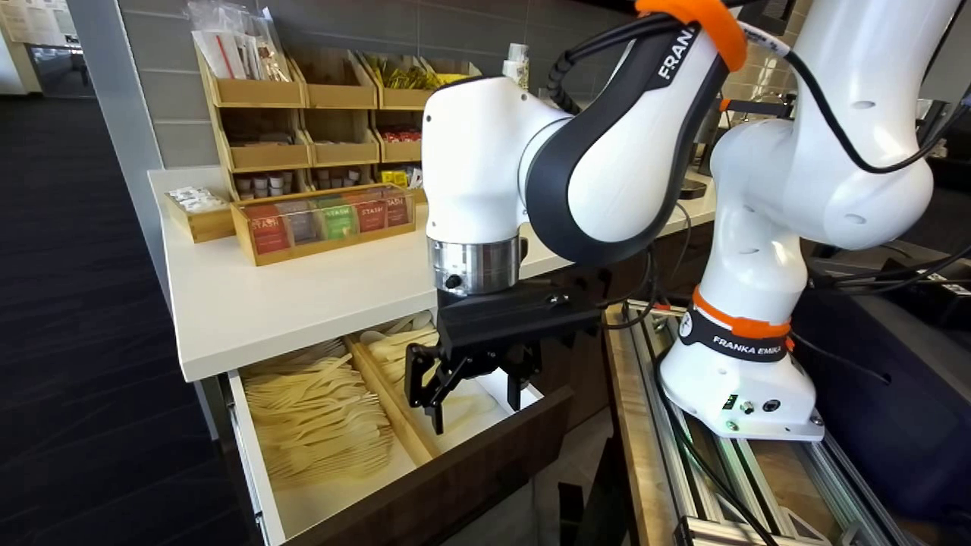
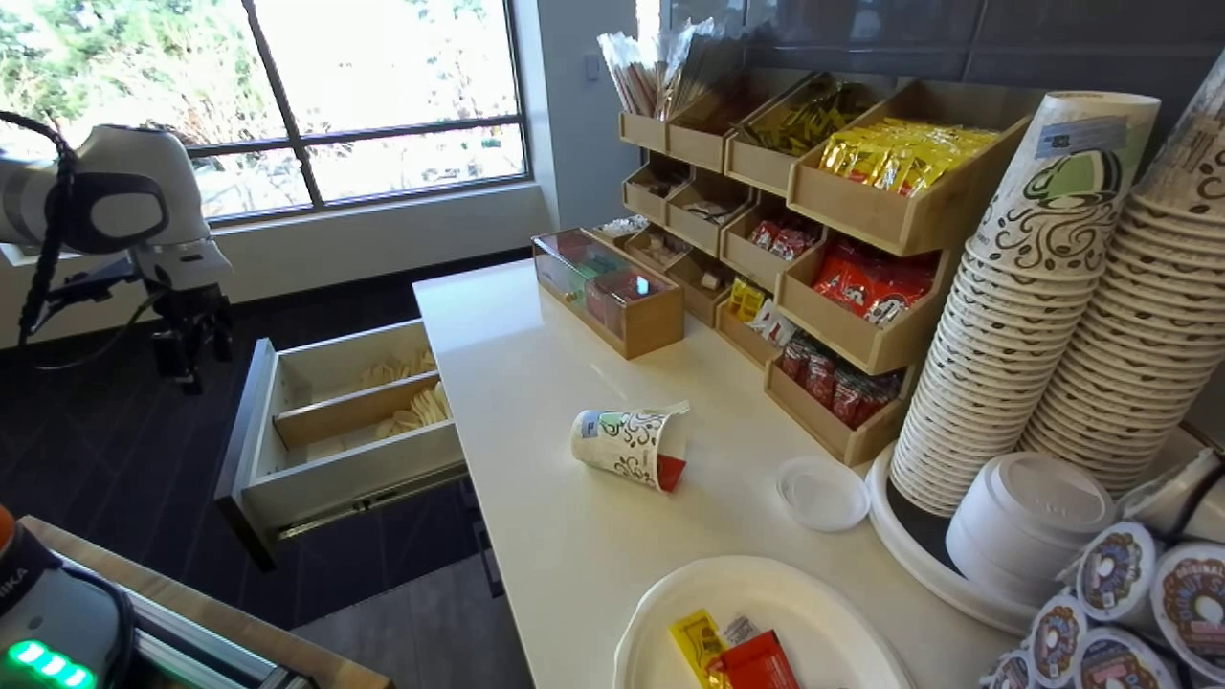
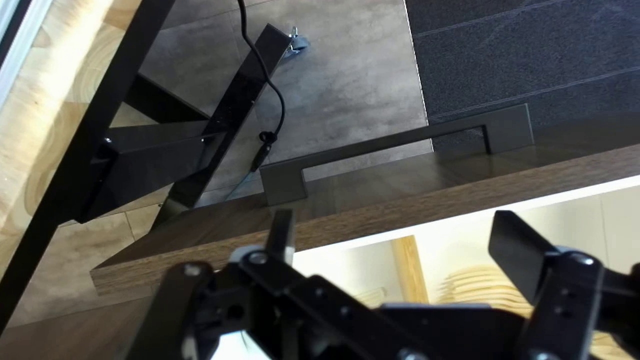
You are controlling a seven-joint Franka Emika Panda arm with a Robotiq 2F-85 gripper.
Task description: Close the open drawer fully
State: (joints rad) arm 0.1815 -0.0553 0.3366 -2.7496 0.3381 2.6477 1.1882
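Jutting from below the near edge of the tabletop (image 1: pixel 303 303), the drawer (image 1: pixel 455 483) is standing open. Your gripper (image 1: pixel 476 413) is hanging near its front, jaws apart; you should be lowering it outside, then pushing squarely mid-front.

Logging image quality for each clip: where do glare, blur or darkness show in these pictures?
In an exterior view, the window is washed out and a glint sits on the clear-topped box; in an exterior view, the drawer front reads dark with little detail; in the wrist view, the gripper is soft nearest the camera, the drawer handle crisper.
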